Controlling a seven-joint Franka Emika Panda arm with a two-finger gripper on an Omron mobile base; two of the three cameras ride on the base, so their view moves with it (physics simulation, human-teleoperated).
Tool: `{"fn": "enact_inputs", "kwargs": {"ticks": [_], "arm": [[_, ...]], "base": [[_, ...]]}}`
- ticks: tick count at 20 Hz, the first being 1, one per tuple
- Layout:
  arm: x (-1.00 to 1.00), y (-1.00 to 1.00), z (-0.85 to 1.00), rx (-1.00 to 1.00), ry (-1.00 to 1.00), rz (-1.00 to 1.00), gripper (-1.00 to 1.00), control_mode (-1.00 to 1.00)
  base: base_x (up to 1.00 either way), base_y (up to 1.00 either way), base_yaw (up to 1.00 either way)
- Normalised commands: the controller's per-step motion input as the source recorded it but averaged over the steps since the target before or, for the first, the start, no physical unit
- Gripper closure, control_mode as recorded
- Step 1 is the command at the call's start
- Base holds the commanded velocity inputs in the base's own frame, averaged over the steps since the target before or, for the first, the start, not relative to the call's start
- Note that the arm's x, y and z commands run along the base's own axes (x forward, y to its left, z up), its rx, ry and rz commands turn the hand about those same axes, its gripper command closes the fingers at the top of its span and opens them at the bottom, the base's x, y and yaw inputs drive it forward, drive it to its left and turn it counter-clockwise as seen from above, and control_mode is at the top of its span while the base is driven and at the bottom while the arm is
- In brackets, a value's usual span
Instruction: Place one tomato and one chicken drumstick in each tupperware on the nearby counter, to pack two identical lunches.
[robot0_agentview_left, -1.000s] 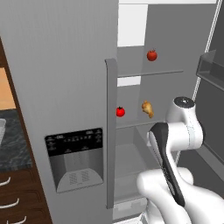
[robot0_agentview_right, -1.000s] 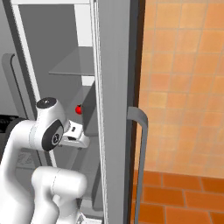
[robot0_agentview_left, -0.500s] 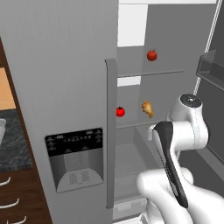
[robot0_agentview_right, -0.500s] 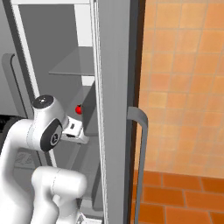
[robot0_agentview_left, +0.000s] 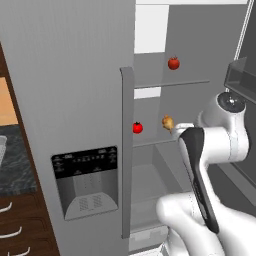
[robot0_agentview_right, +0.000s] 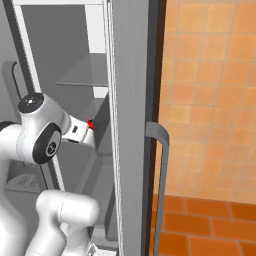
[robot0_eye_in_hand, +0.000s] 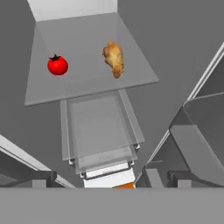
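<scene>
Tomato (robot0_eye_in_hand: 57, 65) and drumstick (robot0_eye_in_hand: 113, 58) lie apart on 1 fridge shelf (robot0_eye_in_hand: 92, 83).

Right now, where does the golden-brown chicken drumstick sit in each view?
Left base view: golden-brown chicken drumstick at mid-right, on the glass fridge shelf.
Right base view: I cannot make it out.
Hand view: upper middle.
Shared landmark: the small red tomato to its left on that shelf.

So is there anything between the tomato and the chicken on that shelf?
No. In the hand view the tomato and the drumstick lie apart on the same glass shelf, with only bare shelf between them.
</scene>
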Motion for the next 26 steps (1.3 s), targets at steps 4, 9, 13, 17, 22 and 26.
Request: {"fn": "enact_inputs", "kwargs": {"ticks": [4,9,13,17,22,26], "arm": [[0.03,0.01,0.95,-0.08,-0.11,0.0,-1.0,-1.0],[0.33,0.0,0.82,-0.09,-0.15,0.0,-1.0,-1.0],[0.48,0.0,0.93,-0.08,-0.02,0.0,-1.0,-1.0],[0.93,-0.21,0.5,0.0,0.0,0.0,-1.0,-1.0],[1.0,-0.45,0.02,0.0,0.0,0.0,-1.0,-1.0],[1.0,-0.31,0.0,0.0,0.0,-0.03,-1.0,-1.0]], "base": [[0.0,0.0,0.0],[0.0,0.0,0.0],[0.0,0.0,0.0],[0.0,0.0,0.0],[0.0,0.0,0.0],[0.0,0.0,0.0]]}}
